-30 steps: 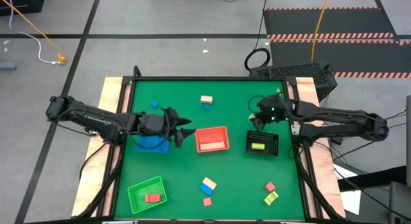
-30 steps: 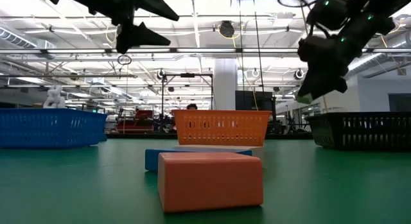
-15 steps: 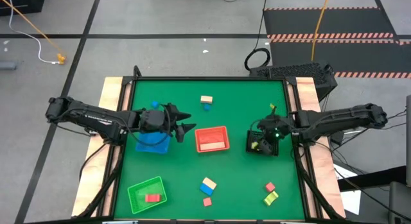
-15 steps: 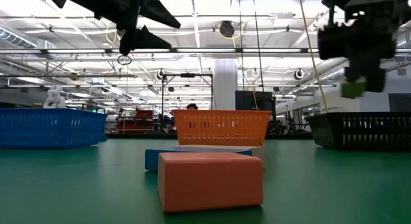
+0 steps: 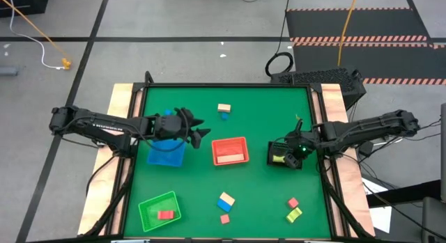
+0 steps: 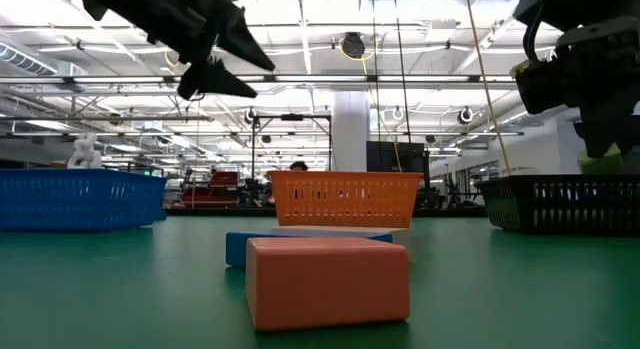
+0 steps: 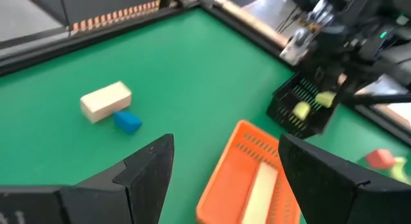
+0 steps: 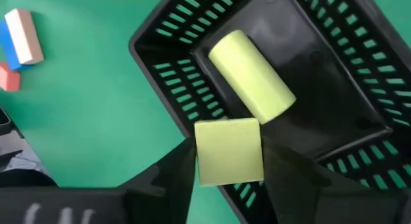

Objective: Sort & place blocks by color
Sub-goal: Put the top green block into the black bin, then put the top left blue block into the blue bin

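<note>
My right gripper [image 8: 229, 161] is shut on a small yellow-green cube [image 8: 229, 150] and hangs over the black tray [image 8: 334, 89]. A yellow-green bar [image 8: 252, 75] lies on that tray's floor. In the high view the right gripper [image 5: 281, 158] is at the tray's right part. My left gripper [image 5: 202, 131] is open and empty. It hovers above the table between the blue tray [image 5: 166, 152] and the red tray [image 5: 230, 150], which holds a pale bar. Other loose blocks lie on the green table: a tan block [image 7: 106, 101] beside a small blue one [image 7: 127, 121]. My right gripper pinches the yellow-green cube between its two fingers [image 8: 174, 176], one on each of two opposite side faces [image 8: 200, 153]. The fingers come from above, pointing down. The cube is lifted clear and sits level above the black tray's rim [image 8: 186, 115].
A green tray [image 5: 150, 205] at the near left holds a red block [image 5: 165, 215]. Near the table's near edge lie a blue-and-tan block [image 5: 226, 201], a red block [image 5: 224, 218], another red block [image 5: 293, 202] and a yellow-green one [image 5: 294, 214]. Wooden rails border the table's sides.
My right gripper has carried the yellow-green cube from the table's far right part toward the near edge and down, and now stands over the black tray. My left gripper, still open, has shifted a little toward the far edge.
</note>
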